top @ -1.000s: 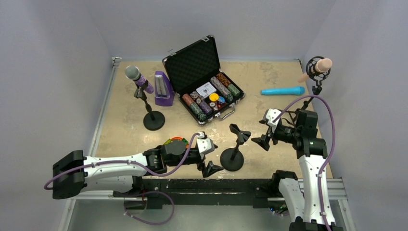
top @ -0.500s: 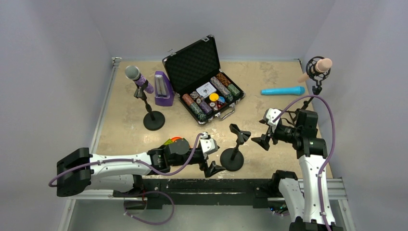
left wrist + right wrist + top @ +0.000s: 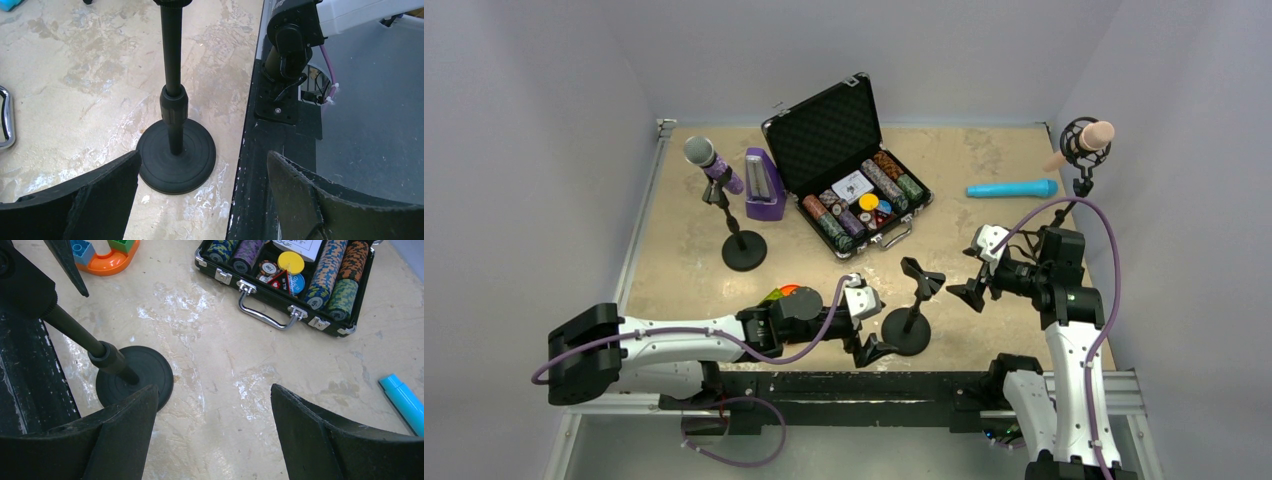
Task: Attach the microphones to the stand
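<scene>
Middle stand (image 3: 909, 322) at the worktop's (image 3: 684, 270) near edge. Left hand (image 3: 867, 349), wide open and holding nothing, hovers just beside its base. Right hand (image 3: 972, 294), likewise open and empty, hovers beside its clip (image 3: 922, 277). Cyan microphone (image 3: 1012, 188) lies on the worktop, far right. Purple microphone (image 3: 707, 160) sits on the left stand (image 3: 743, 248), pink microphone (image 3: 1092, 137) on the right stand (image 3: 1082, 183).

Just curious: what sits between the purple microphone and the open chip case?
A purple metronome-shaped box stands there, visible in the top view.
</scene>
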Controlling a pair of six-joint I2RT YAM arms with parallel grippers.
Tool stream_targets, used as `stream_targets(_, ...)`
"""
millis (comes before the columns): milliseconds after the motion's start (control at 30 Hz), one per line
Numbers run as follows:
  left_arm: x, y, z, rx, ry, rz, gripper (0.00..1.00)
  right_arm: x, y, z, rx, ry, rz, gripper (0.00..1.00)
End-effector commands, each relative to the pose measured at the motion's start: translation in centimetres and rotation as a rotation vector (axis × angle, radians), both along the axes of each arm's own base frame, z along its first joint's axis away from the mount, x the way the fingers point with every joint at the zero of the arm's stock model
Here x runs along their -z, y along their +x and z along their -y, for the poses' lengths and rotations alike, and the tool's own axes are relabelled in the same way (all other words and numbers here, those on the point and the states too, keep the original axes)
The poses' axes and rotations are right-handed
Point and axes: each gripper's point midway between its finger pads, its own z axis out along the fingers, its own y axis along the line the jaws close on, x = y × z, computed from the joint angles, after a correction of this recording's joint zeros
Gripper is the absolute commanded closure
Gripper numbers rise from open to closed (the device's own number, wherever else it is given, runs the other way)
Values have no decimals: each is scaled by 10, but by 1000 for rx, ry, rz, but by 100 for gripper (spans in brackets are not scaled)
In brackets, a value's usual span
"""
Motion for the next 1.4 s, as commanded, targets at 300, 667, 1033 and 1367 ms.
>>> stream_targets(300, -34, 2, 18, 21, -101, 49, 1, 0, 3, 2, 12, 2, 3, 15)
stream_targets(667, -32, 3, 22, 22, -104, 48, 1, 1, 4, 2, 12, 2, -2, 15)
stream_targets(1033, -30, 6, 29, 6, -126, 32, 1, 1, 4, 2, 12, 3, -1, 15)
stream_targets(1367, -29, 8, 36, 8, -138, 33, 1, 1, 4, 2, 13, 2, -1, 15)
